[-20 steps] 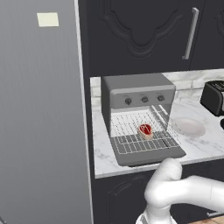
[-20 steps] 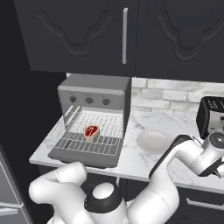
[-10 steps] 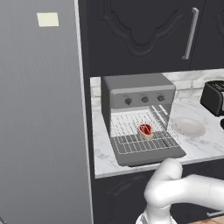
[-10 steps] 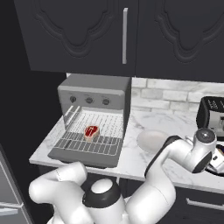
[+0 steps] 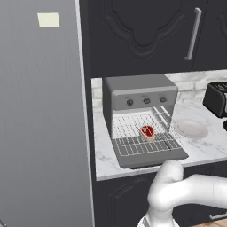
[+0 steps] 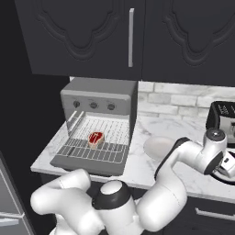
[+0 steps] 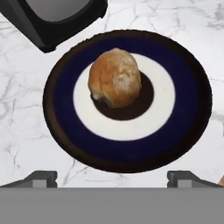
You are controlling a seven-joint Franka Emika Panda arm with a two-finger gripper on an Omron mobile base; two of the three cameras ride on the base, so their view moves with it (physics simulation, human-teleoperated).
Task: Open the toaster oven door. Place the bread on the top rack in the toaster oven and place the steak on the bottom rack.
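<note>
**Claw poised over the bun, steak already racked**

Above a dark-rimmed plate (image 7: pixel 61 131) on the marble bench (image 7: pixel 26 78), looking straight down at the bread (image 7: pixel 114 78), which sits upright on the plate's dark centre. Claw (image 7: pixel 112 177) spread wide, fingertips (image 7: pixel 41 177) apart at either side and holding nothing; likely lined up this way for a straight drop onto the bun. Over to the left, the toaster oven (image 5: pixel 137 99) with the toaster oven door (image 5: pixel 153 155) folded down flat. The bottom rack (image 6: pixel 94 149) pulled out over it, carrying the steak (image 6: pixel 96 137). Probably left drawn out for easy reach. A black toaster (image 6: pixel 222 117) just beside the plate, a pale bowl (image 5: pixel 190 128) between it and the oven, dark cabinets (image 6: pixel 128 36) overhead, a grey fridge (image 5: pixel 42 111) at far left.
</note>
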